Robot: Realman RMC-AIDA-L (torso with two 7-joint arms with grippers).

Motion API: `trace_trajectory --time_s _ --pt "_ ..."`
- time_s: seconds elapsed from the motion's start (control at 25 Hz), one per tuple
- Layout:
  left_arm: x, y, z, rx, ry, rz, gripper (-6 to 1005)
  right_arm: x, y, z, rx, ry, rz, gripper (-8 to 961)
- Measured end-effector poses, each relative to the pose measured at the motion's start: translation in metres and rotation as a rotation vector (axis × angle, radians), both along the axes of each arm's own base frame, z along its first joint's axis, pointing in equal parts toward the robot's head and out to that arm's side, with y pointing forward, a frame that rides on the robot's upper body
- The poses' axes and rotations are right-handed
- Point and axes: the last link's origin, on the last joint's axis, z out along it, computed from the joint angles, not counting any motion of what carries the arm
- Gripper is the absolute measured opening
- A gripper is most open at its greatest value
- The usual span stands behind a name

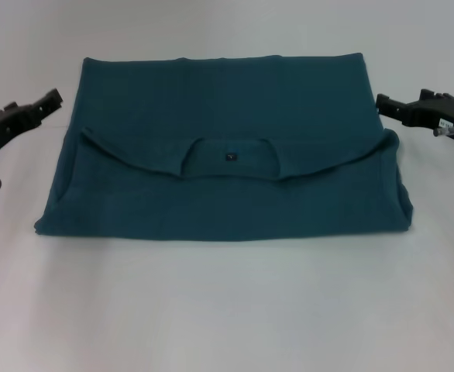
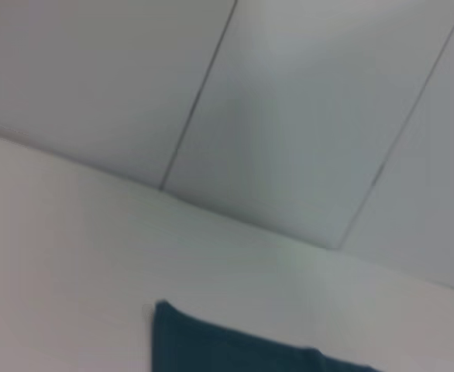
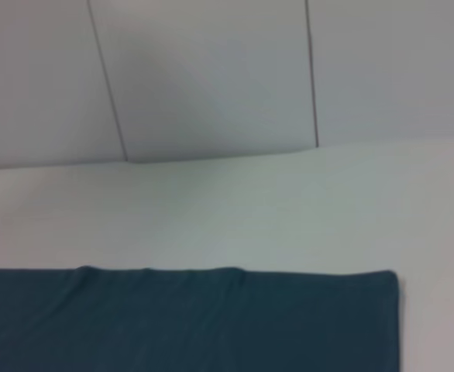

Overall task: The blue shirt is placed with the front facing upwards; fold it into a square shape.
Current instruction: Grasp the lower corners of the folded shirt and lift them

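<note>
The blue shirt (image 1: 219, 108) lies on the white table, folded across into a wide rectangle. Its plain teal fabric faces up, and the collar edge with a small black neck label (image 1: 230, 156) lies over the near half. My left gripper (image 1: 50, 99) hovers just off the shirt's left edge near the far corner, holding nothing. My right gripper (image 1: 383, 103) sits level with it just off the right edge, also holding nothing. The left wrist view catches one shirt corner (image 2: 211, 349). The right wrist view shows the shirt's straight far edge (image 3: 188, 322).
White table (image 1: 227, 310) spreads on all sides of the shirt, with a wide bare strip in front. Behind the table stands a pale panelled wall (image 2: 289, 116), which also shows in the right wrist view (image 3: 211, 77).
</note>
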Motion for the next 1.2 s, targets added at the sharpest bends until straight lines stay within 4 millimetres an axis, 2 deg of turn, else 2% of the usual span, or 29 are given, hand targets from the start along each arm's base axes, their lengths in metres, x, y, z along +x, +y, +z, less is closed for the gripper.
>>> trace_trajectory --time_s 0.16,0.48,0.8,1.04,1.2 --pt "-0.001 -0.005 0.0 -0.074 -0.037 0.005 891 0.0 -0.005 0.003 -0.034 0.037 0.009 944" --pt "0.001 -0.03 0.004 -0.229 -0.034 -0.11 890 -0.003 -0.026 0.027 -0.08 0.117 0.044 944" --pt "-0.019 -0.048 0.011 -0.391 0.168 -0.096 890 0.0 -0.046 0.031 -0.155 0.155 0.054 944" --pt "-0.026 -0.054 0.015 -0.393 0.324 -0.091 884 0.0 -0.049 0.027 -0.169 0.162 0.057 945" --pt "-0.029 -0.054 0.011 -0.422 0.38 -0.087 877 -0.001 -0.05 0.025 -0.172 0.164 0.058 945"
